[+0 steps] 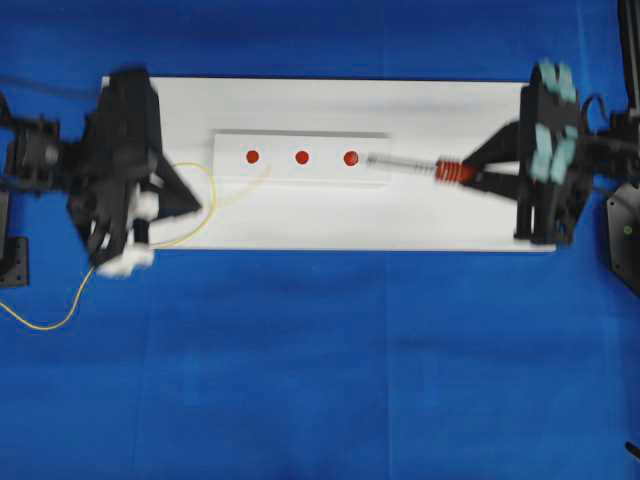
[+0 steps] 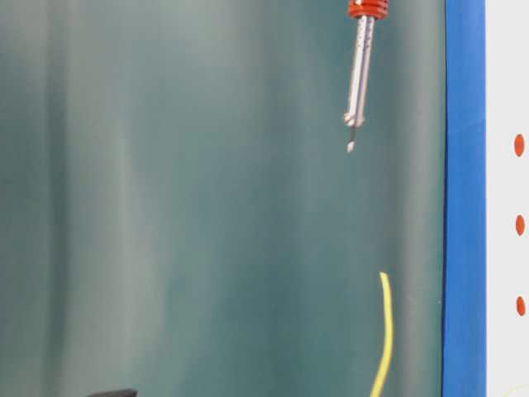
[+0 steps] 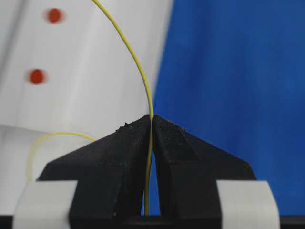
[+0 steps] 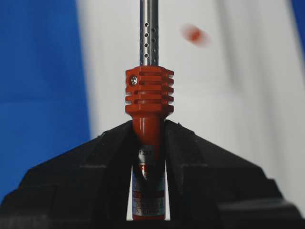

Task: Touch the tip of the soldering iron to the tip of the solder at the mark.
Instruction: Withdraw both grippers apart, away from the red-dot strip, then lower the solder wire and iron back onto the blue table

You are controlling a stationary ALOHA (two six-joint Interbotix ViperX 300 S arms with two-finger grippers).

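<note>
Seen from above, both arms are smeared by motion blur, and the left gripper [image 1: 185,205] is too blurred to make out where its fingers meet the solder [image 1: 205,215]. The solder's tail runs off the left edge. The soldering iron [image 1: 410,165] has its handle buried under the right gripper [image 1: 480,172]; no cord shows. At table level, the iron's handle is cut off by the top edge above the orange collar, the solder leaves the bottom edge, and the white board [image 2: 506,198] is cropped at the right. In both wrist views the red marks [image 3: 37,76] are blurred, and the iron's tip lies beyond the top edge.
</note>
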